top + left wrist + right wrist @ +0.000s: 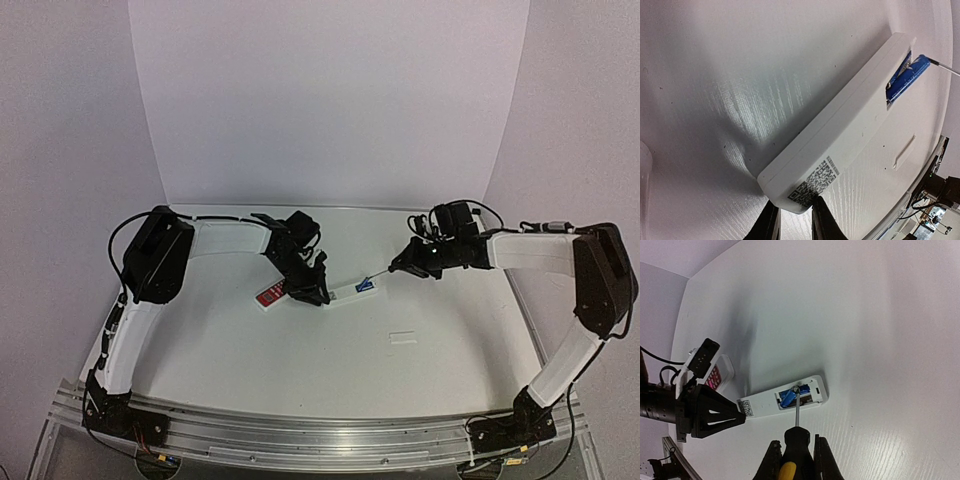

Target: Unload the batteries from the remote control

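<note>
The long white remote control (345, 293) lies face down mid-table, its plain back and a QR label up (840, 130). Its battery bay is open at the right end. One blue battery (788, 397) is tilted up out of the bay, and a second (803, 389) lies behind it. They also show in the left wrist view (907, 77). My left gripper (310, 290) is closed on the remote's label end, its fingers (822, 220) at the corner. My right gripper (797, 447) is shut on a black-and-yellow screwdriver (799, 440) whose tip touches the raised battery.
A shorter red-faced remote (270, 295) lies just left of the white one, under my left gripper, and shows in the right wrist view (717, 374). The small flat white cover piece (403, 338) lies on the table nearer the front. White walls close the back and sides.
</note>
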Tool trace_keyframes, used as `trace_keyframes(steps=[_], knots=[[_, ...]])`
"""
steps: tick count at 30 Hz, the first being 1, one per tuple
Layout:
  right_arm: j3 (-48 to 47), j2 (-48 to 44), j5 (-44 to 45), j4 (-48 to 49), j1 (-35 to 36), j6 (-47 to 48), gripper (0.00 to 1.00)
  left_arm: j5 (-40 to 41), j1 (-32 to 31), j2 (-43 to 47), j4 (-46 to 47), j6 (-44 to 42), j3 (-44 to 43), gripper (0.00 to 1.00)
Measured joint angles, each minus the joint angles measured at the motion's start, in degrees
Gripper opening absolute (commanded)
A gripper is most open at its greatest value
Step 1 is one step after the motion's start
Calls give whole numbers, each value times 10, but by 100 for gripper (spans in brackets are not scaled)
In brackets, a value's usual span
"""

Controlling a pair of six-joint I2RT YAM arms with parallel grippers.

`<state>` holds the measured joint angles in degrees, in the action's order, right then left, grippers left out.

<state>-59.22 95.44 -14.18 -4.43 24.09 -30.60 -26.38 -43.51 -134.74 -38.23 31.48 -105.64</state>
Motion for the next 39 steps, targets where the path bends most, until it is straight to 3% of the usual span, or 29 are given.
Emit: trace_keyframes(steps=[3,10,23,39], knots=[[0,-7,-65,31,5,4,0,0,0,0,-1,0,-1,19],[8,-50,-181,-4,58,35,0,0,0,-2,6,0,-1,19],[10,-69,-40,-74,43,8,0,3,-1,-2,15,-3,-1,20],[7,-22,53,-76,16,-42,0,9,-2,-3,28,-30,-1,23]])
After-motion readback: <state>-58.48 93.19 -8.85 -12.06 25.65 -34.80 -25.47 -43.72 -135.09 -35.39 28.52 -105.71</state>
